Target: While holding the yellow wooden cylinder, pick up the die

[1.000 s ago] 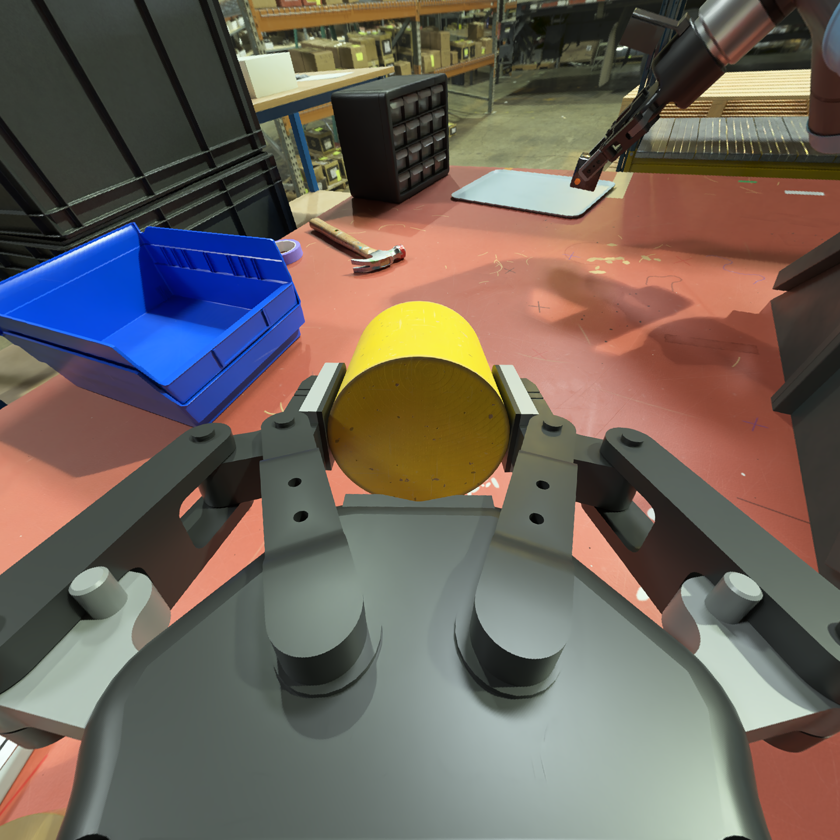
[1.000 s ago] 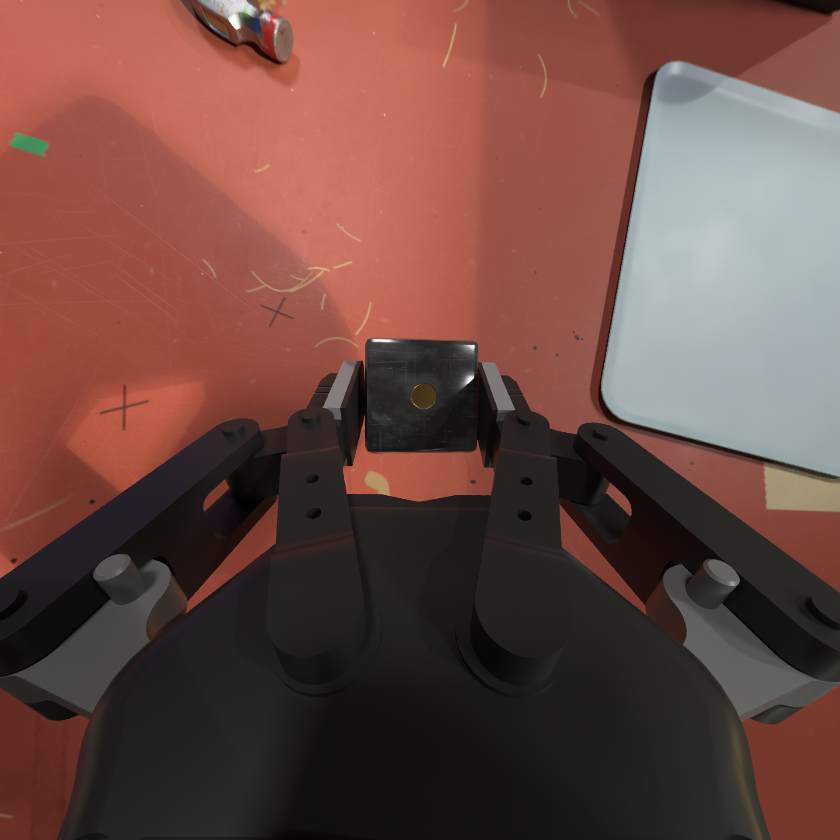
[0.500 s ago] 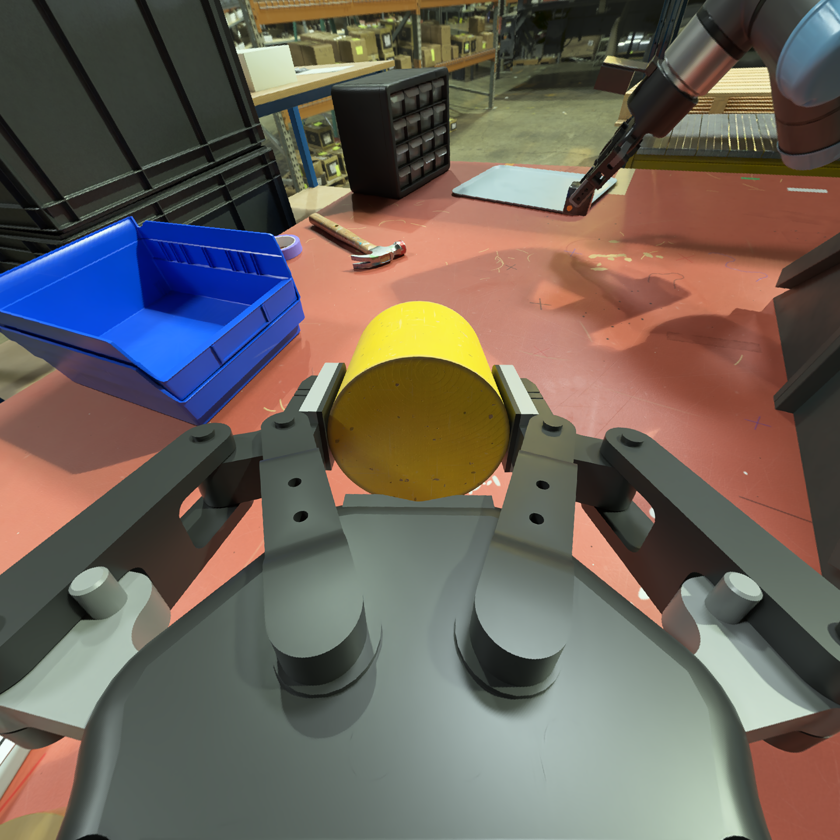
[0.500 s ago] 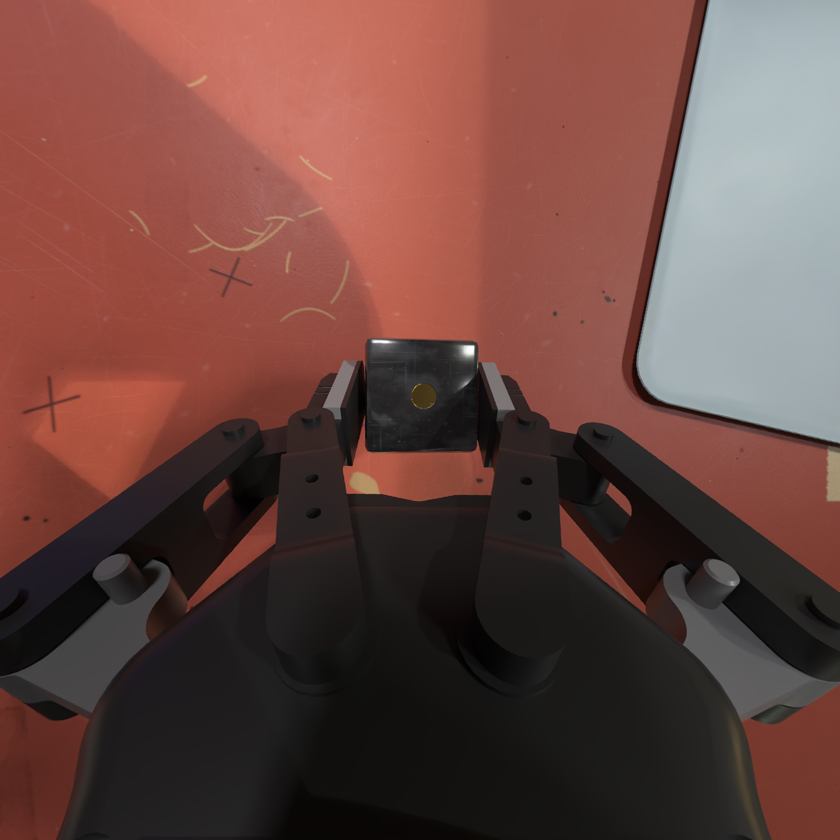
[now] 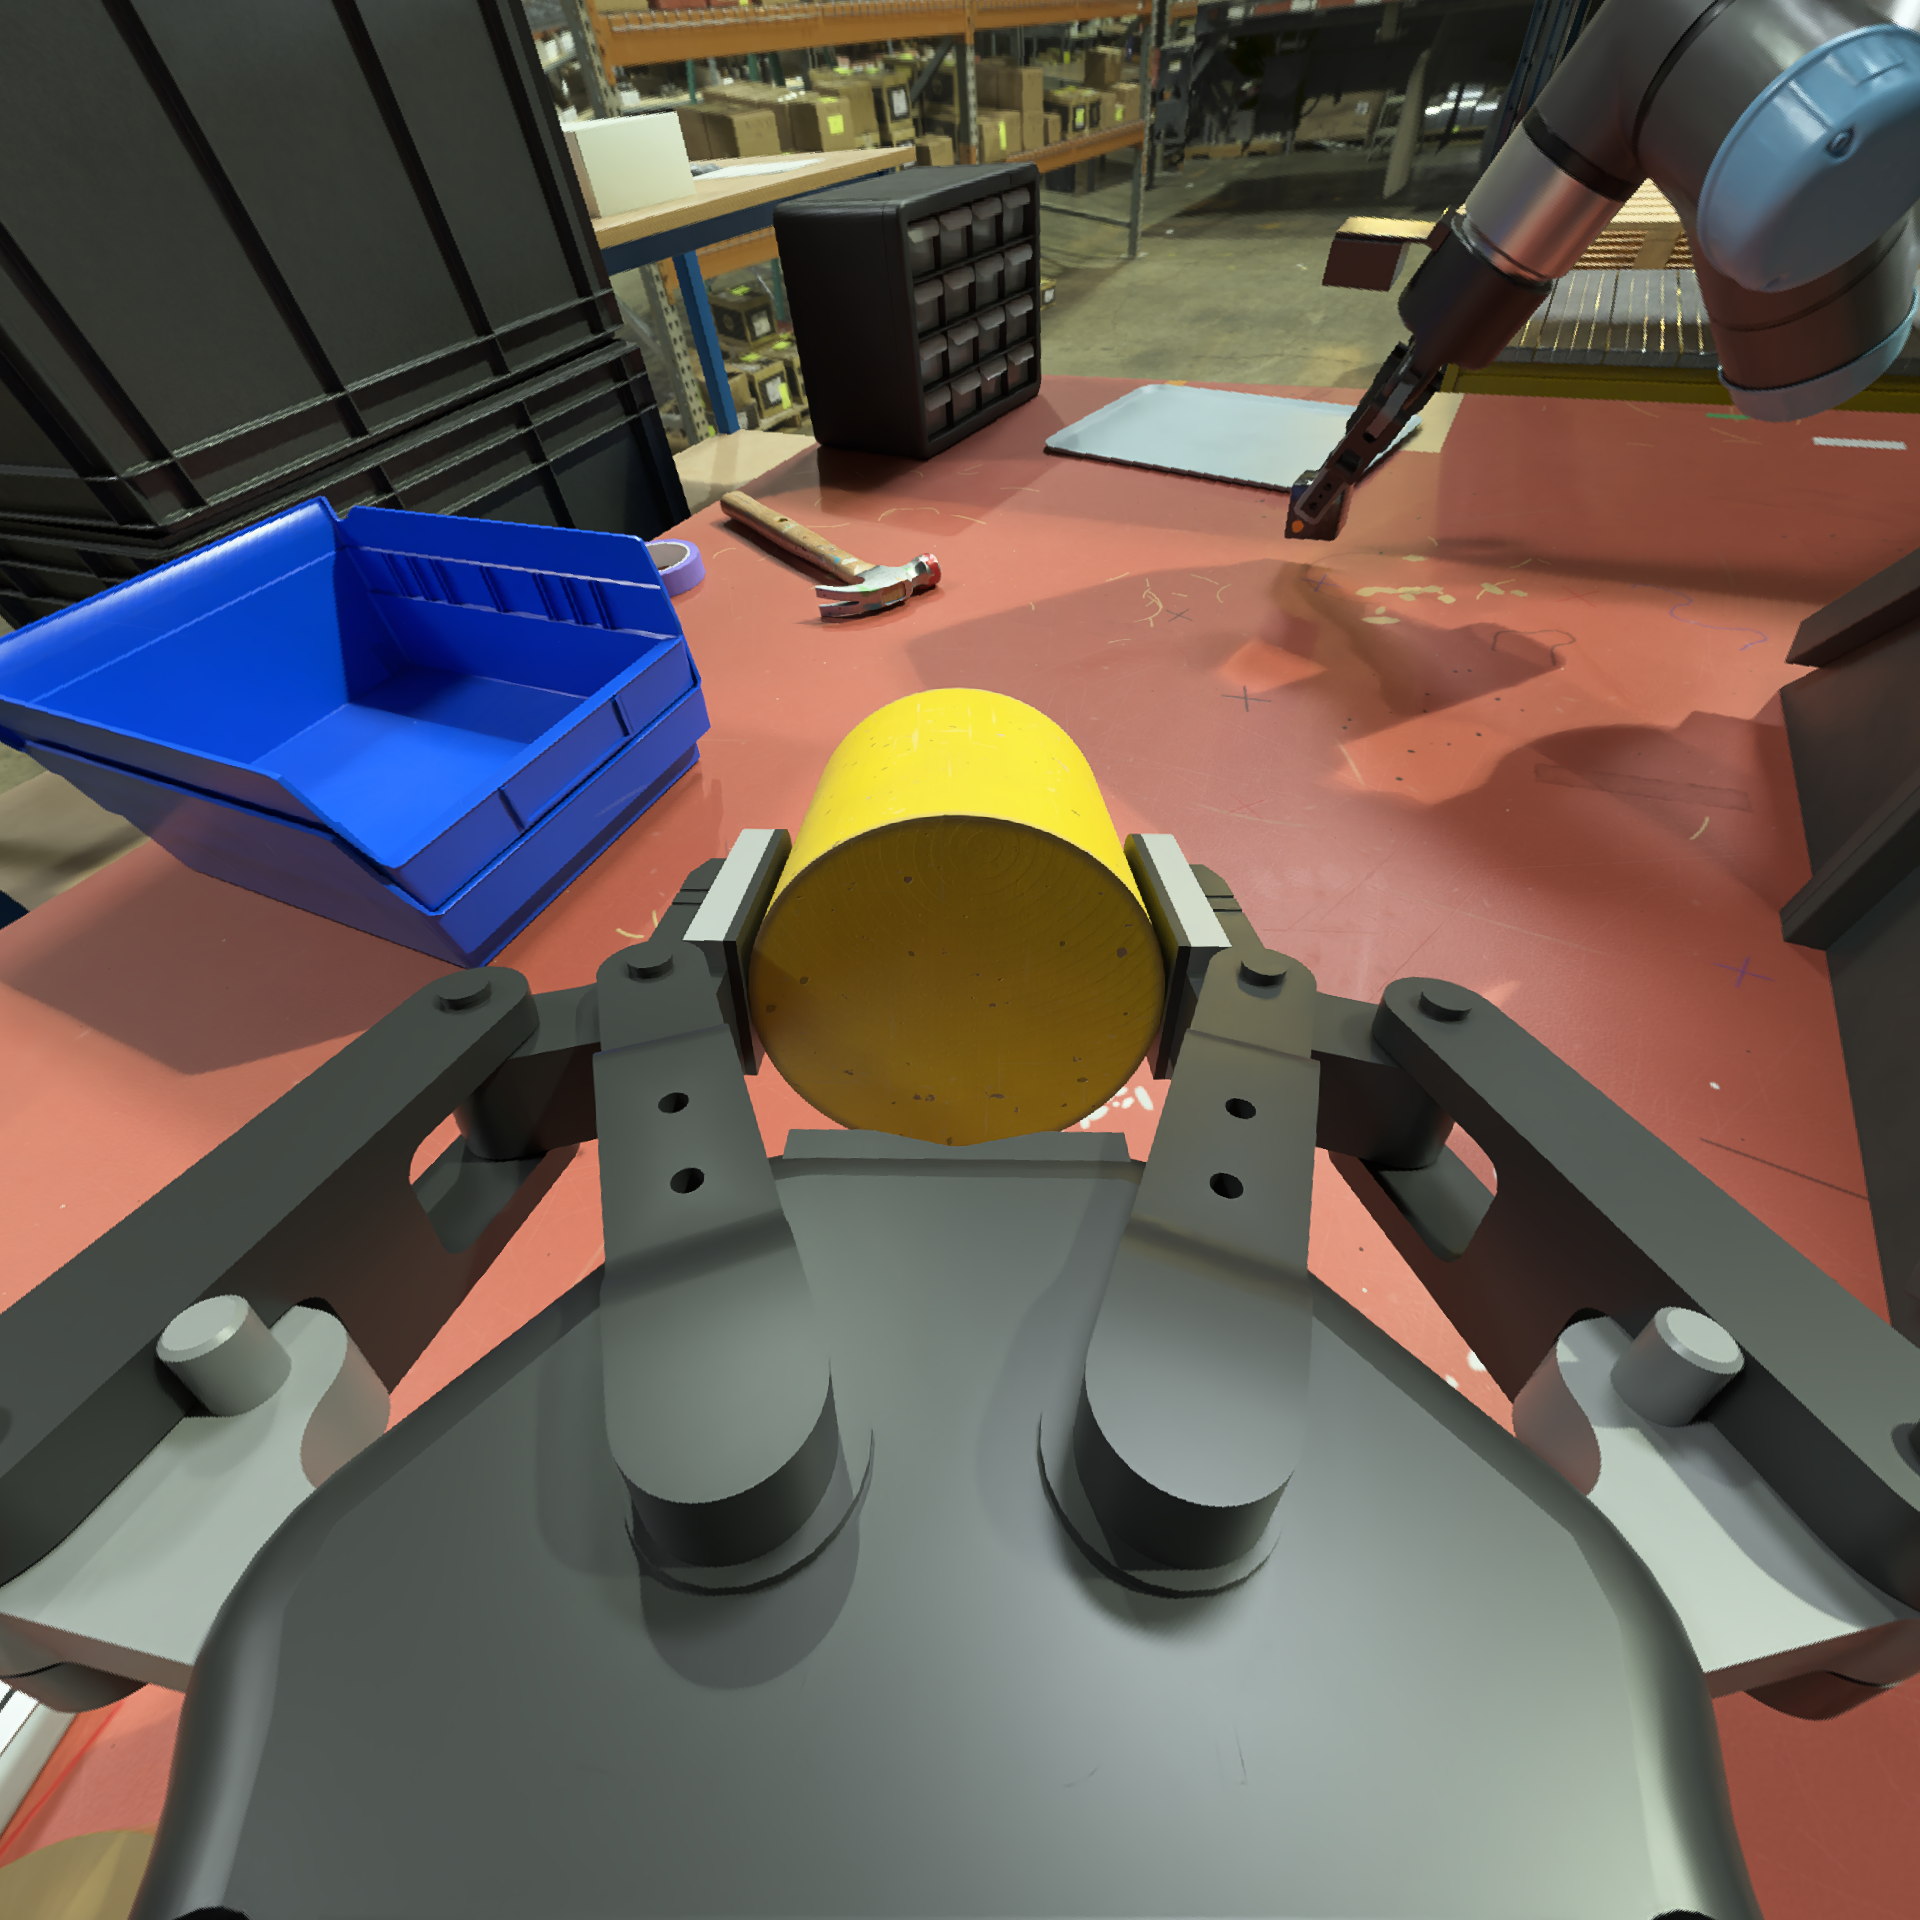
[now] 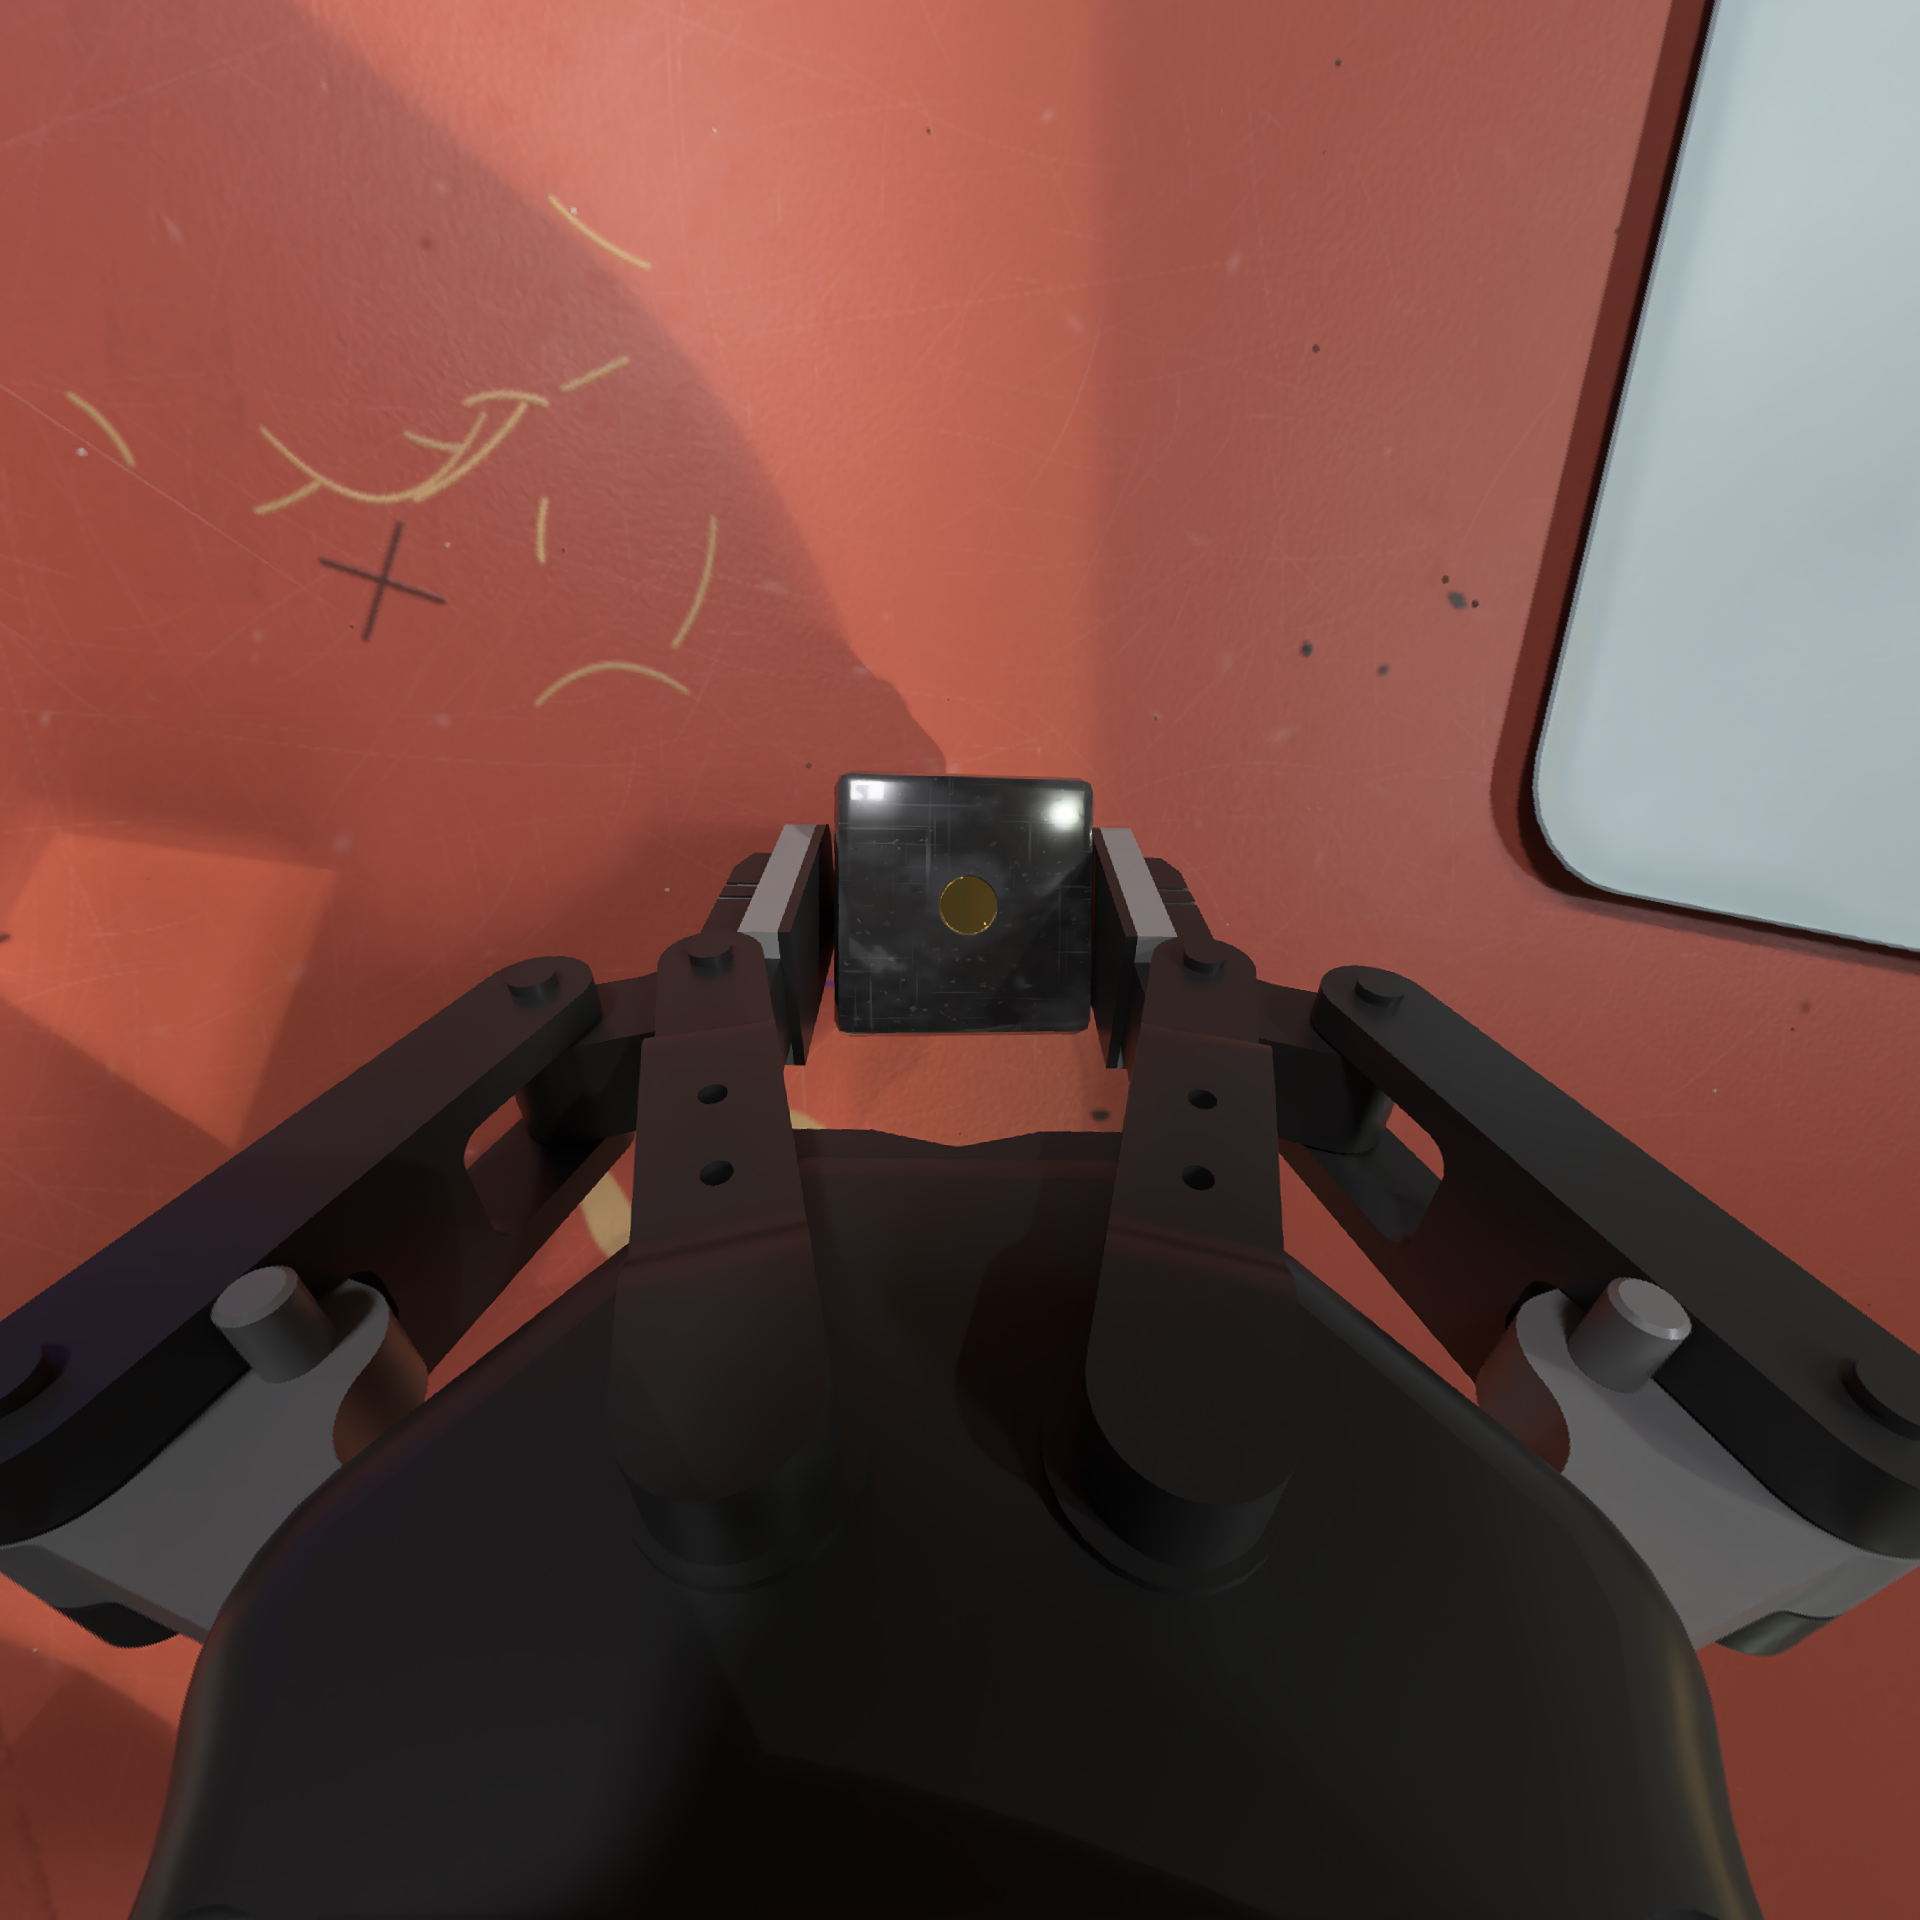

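Lowered toward the table, the right gripper (image 6: 963,914) clamps the die (image 6: 963,904) between its pads; the left gripper (image 5: 954,935) clamps the yellow wooden cylinder (image 5: 956,935).

— Any writing that can be read?
— None. The die (image 6: 963,904) shows one gold pip on its facing side.
— Marks on the table (image 6: 1143,416)?
— A black pen cross (image 6: 382,594) at ten o'clock from the die, no letters.
— The shelves?
— Cartons (image 5: 769,125) at twelve o'clock in the left wrist view carry labels, too small to read.
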